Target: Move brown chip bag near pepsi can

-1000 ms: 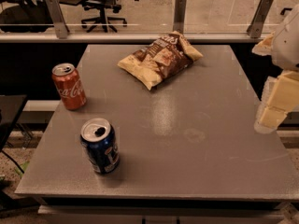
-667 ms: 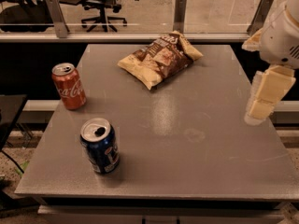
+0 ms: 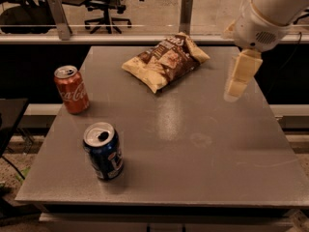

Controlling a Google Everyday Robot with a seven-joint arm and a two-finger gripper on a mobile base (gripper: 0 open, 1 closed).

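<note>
here the jaws hang right of the brown chip bag — apart; open.

Single camera, high, by the near edge of the tabletop; tilted down and forward; mid-range, nearly the whole tabletop in frame; office chairs visible past the far edge; gripper hangs upper right, over the tabletop's right side.
</note>
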